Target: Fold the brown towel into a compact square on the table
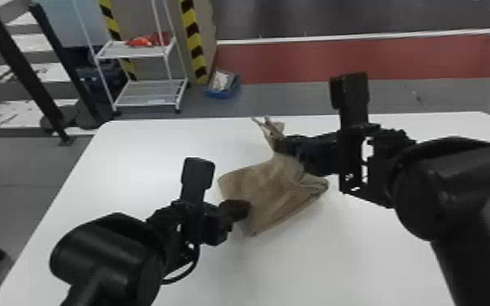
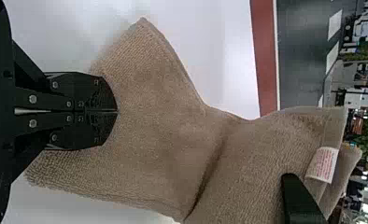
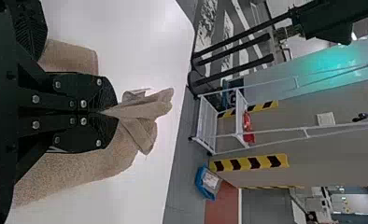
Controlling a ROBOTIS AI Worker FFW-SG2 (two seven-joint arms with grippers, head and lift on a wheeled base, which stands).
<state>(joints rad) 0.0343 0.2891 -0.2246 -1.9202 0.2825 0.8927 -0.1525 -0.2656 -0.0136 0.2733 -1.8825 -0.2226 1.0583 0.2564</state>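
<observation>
The left gripper [image 1: 240,209] is at the near-left side of the towel [image 1: 268,191], coming in from the robot's left. In the left wrist view its two flat fingers are pressed together, their tips over the tan cloth; whether any cloth is nipped between them cannot be told.

The right gripper [image 1: 283,144] is farther forward and to the right, at the far part of the towel. In the right wrist view it is clenched on a gathered bit of the towel, with crumpled folds sticking out past the fingertips and more cloth hanging down on either side of them.

The towel sits near the middle of the worktop [image 1: 134,171], its near part spread out and its far part bunched up into the right gripper's hold. Toward the right its edge shows several layers, one over another, and a crease crosses it between the two grippers. A white label [image 2: 322,164] with red print is on it, near the far edge.

Past the worktop's far edge, toward the left, is a white rack [image 1: 116,49] on wheels, with a red item [image 1: 142,41] on its upper shelf. Just right of the rack stands a yellow-and-black striped edge [image 1: 193,36], and beside that a blue bin [image 1: 220,95] rests on the floor. A red floor band [image 1: 358,61] runs off to the right behind.
</observation>
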